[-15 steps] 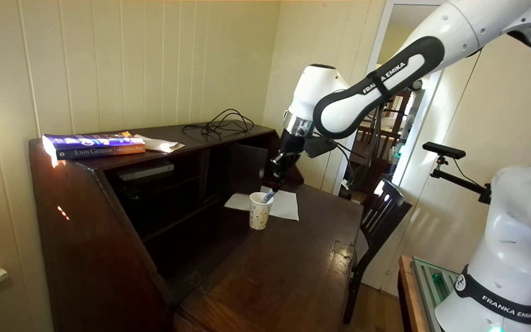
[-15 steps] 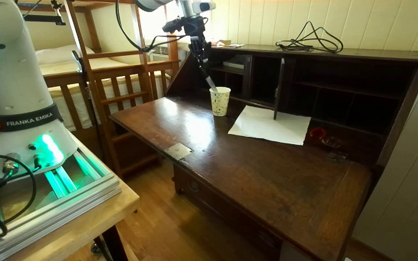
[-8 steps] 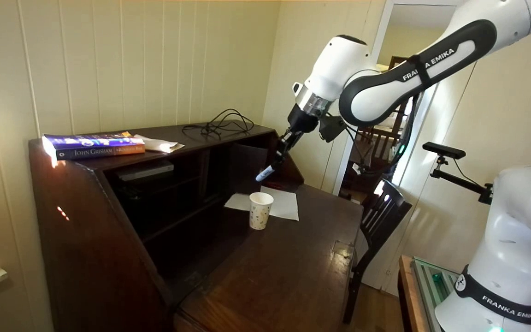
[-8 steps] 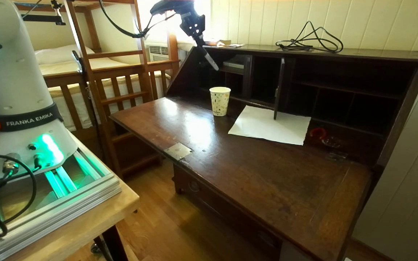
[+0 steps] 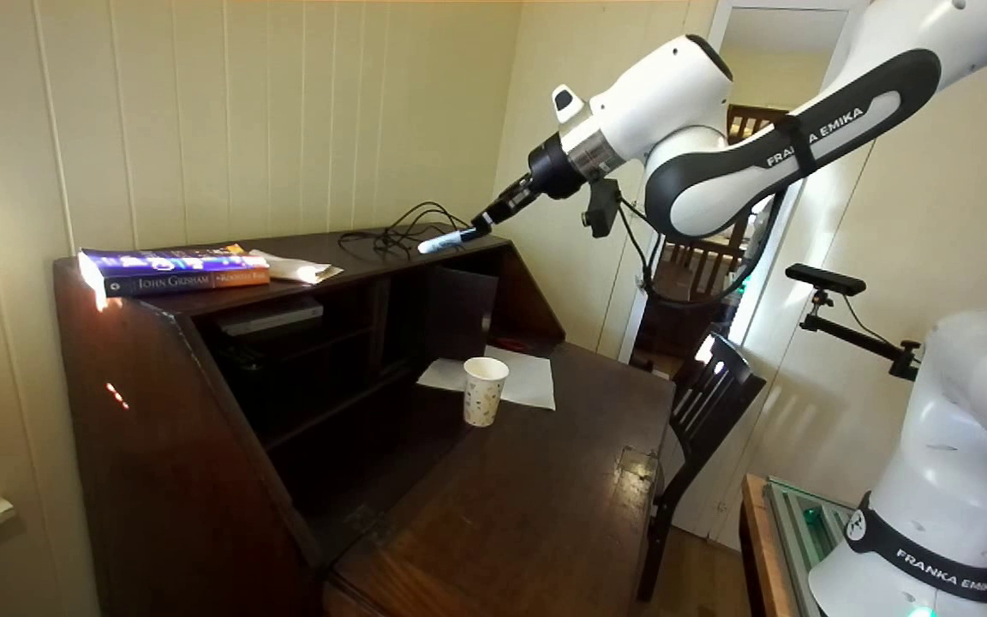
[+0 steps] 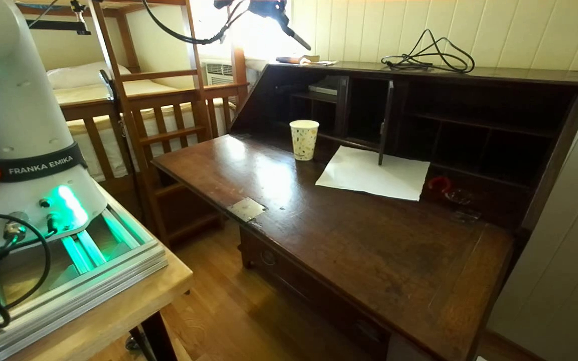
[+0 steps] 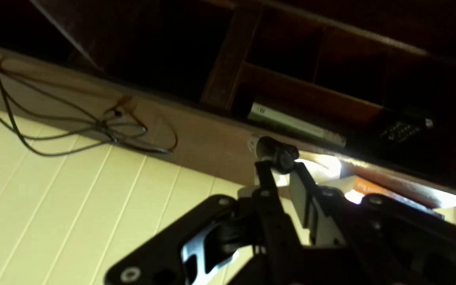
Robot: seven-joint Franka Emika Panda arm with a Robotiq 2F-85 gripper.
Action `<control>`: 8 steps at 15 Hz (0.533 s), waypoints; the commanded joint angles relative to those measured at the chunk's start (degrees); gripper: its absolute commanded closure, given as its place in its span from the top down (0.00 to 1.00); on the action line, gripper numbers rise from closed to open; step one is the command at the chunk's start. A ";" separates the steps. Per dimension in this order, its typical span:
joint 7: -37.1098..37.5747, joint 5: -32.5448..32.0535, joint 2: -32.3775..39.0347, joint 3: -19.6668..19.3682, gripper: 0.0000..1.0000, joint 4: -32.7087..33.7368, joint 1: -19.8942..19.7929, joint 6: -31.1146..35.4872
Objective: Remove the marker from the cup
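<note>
The marker is a slim stick with a light barrel and a dark end, in an exterior view (image 5: 440,242). It also shows in an exterior view (image 6: 302,42) and end-on in the wrist view (image 7: 271,152). My gripper (image 5: 478,226) is shut on the marker's dark end, between both fingertips in the wrist view (image 7: 281,167). It holds the marker tilted, high above the desk, around the height of the desk's top shelf. The off-white speckled paper cup (image 5: 482,396) stands upright on the desk, below and apart from the gripper; it also shows in an exterior view (image 6: 304,141).
A white paper sheet (image 6: 369,175) lies beside the cup on the dark wooden desk (image 6: 394,245). A small cabinet door (image 6: 387,120) stands open over the sheet. The top shelf holds a black cable (image 6: 429,57) and books (image 5: 185,272). A chair (image 5: 708,403) stands beside the desk.
A second ago the marker's light end was inside the cup. My gripper has lifted it out, moved up, and tilted toward the back of the desk. The cup has stayed in place.
</note>
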 commanded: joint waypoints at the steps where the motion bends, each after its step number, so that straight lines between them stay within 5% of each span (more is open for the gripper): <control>1: -3.21 -0.39 3.13 -0.89 0.04 4.78 1.33 5.47; 2: -1.10 -0.63 0.55 -0.12 0.04 1.79 -0.04 3.53; 3: -1.24 -0.59 0.75 -0.15 0.17 2.33 0.13 3.64; 8: -1.22 -0.59 0.95 -0.16 0.17 2.17 0.08 3.63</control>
